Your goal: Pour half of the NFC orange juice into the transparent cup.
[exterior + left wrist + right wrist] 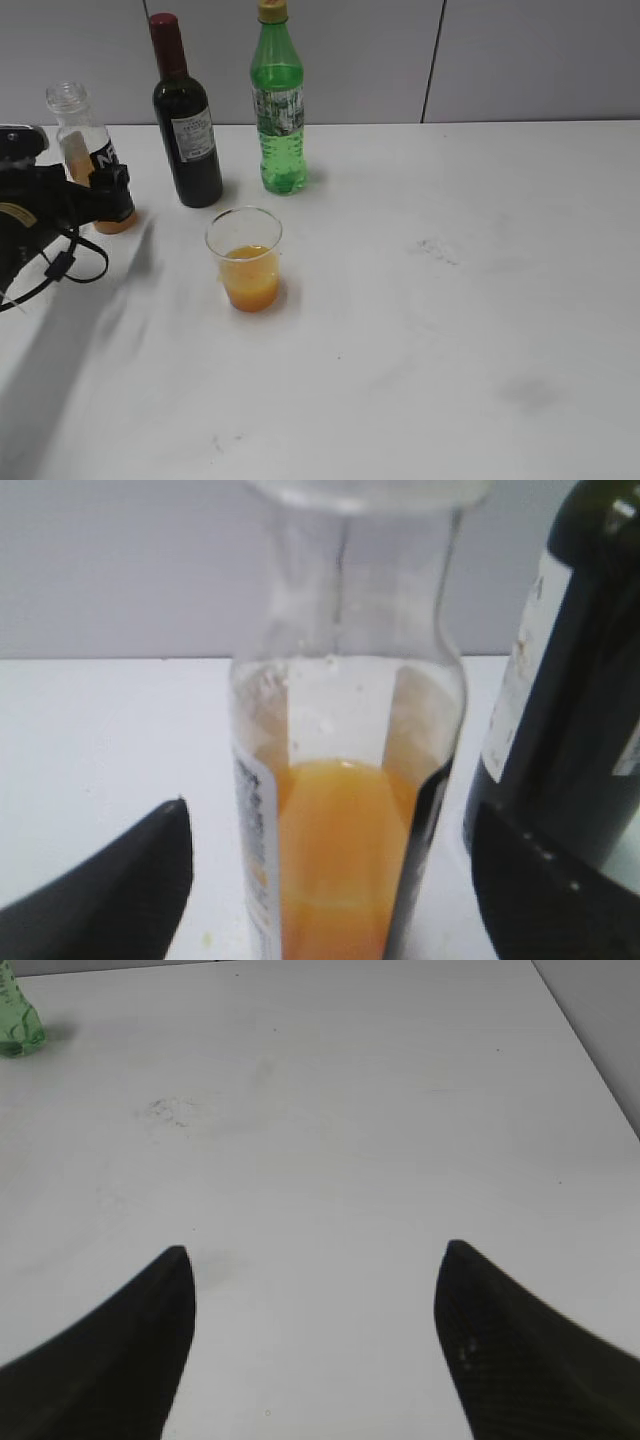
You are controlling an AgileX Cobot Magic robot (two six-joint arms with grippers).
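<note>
The NFC orange juice bottle [85, 150] stands upright and capless at the far left of the white table [450, 300], with orange juice only in its lower part. In the left wrist view the bottle [345, 850] stands between the fingers of my left gripper [325, 815], with a gap on each side. The left gripper [108, 192] is open. The transparent cup [246, 262] stands in front of the bottles, about half full of orange juice. My right gripper [315, 1250] is open and empty over bare table; it does not show in the exterior view.
A dark wine bottle [186, 130] stands just right of the juice bottle, and shows close by in the left wrist view [570, 700]. A green soda bottle [279, 115] stands further right; its base shows in the right wrist view [15, 1025]. A grey wall runs behind the table.
</note>
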